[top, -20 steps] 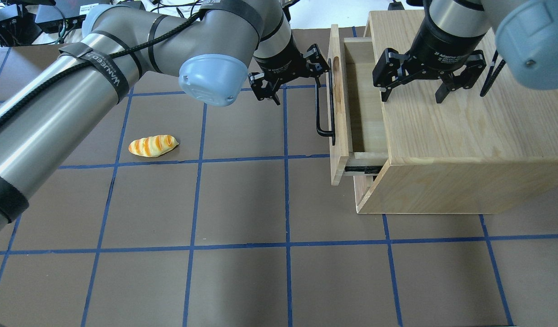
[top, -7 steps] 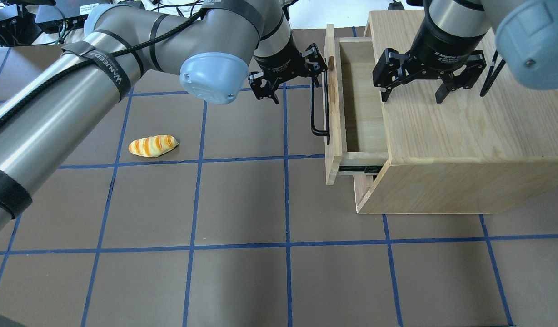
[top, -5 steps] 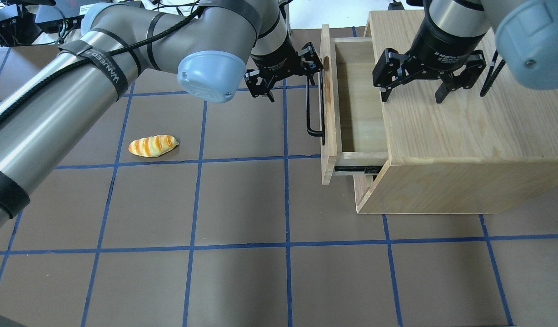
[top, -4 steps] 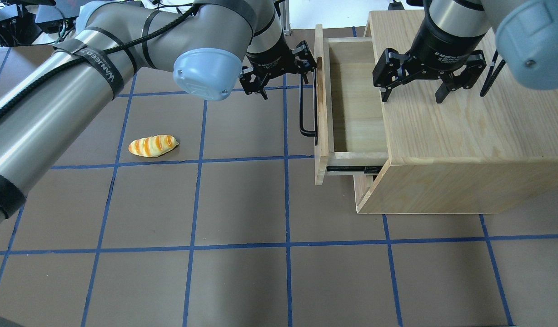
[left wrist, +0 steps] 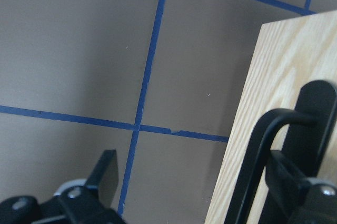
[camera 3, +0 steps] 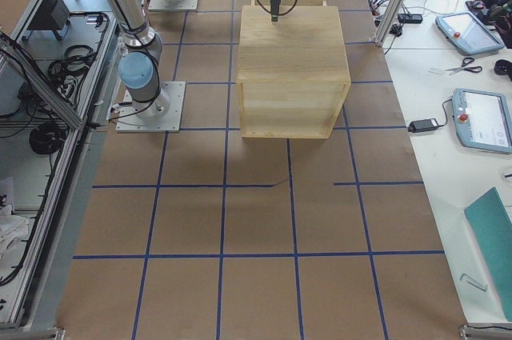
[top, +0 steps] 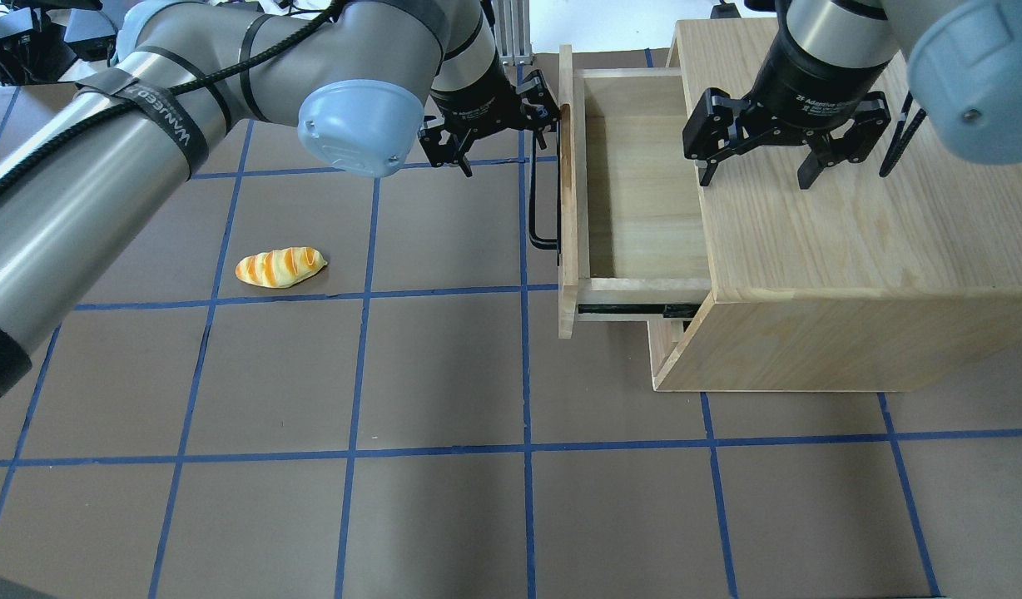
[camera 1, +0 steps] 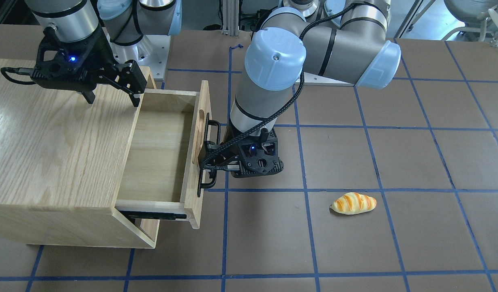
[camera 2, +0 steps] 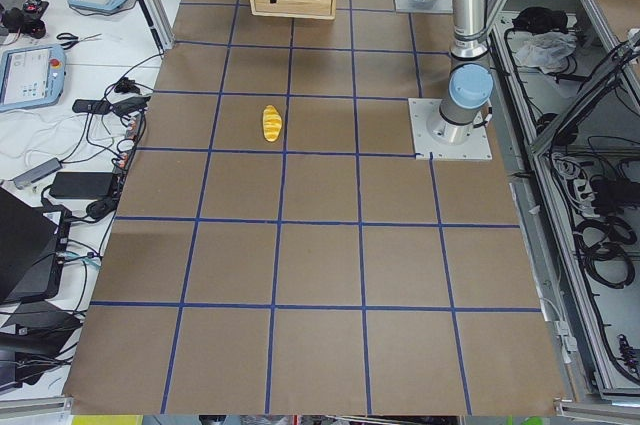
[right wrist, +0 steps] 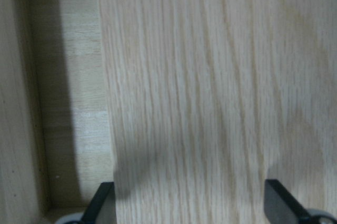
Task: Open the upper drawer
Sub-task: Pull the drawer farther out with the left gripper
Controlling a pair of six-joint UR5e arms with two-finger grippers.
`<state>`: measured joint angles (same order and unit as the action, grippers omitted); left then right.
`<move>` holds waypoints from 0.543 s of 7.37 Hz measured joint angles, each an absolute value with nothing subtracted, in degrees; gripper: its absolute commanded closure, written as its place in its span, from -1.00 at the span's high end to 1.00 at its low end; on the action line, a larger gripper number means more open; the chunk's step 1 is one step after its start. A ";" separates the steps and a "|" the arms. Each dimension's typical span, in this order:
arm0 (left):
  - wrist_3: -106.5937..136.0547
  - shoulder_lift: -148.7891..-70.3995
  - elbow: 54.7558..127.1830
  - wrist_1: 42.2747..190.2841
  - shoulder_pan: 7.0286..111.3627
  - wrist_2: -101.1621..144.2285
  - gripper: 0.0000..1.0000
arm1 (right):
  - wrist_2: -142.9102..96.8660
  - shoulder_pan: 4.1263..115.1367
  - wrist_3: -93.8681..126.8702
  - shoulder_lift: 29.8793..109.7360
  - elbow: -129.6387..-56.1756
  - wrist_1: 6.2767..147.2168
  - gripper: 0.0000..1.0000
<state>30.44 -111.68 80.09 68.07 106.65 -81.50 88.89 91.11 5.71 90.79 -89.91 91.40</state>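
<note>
The upper drawer (top: 644,191) is pulled well out of the oak cabinet (top: 852,249), and its inside is bare. Its front panel (camera 1: 202,121) carries a black bar handle (top: 538,200). My left gripper (top: 507,146) is open. One of its fingers (left wrist: 295,182) sits behind the handle (left wrist: 258,166), against the panel; the other (left wrist: 102,174) hangs over the table. It also shows in the front-facing view (camera 1: 232,164). My right gripper (top: 755,179) is open, with its fingertips down at the cabinet top (right wrist: 210,76) near the drawer opening.
A toy bread roll (top: 280,267) lies on the brown, blue-taped table (top: 444,374), left of the drawer. A black side rail (top: 636,311) shows under the drawer's near side. The left arm's elbow (top: 357,125) hangs over the table between roll and drawer.
My left gripper has moved left, away from the cabinet, with its finger behind the handle. The drawer has slid further out with it. The right gripper has not moved.
</note>
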 measured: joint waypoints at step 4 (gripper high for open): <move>28.18 -111.36 80.23 69.09 104.92 -81.11 1.00 | 88.92 91.13 5.71 90.79 -89.91 91.41 1.00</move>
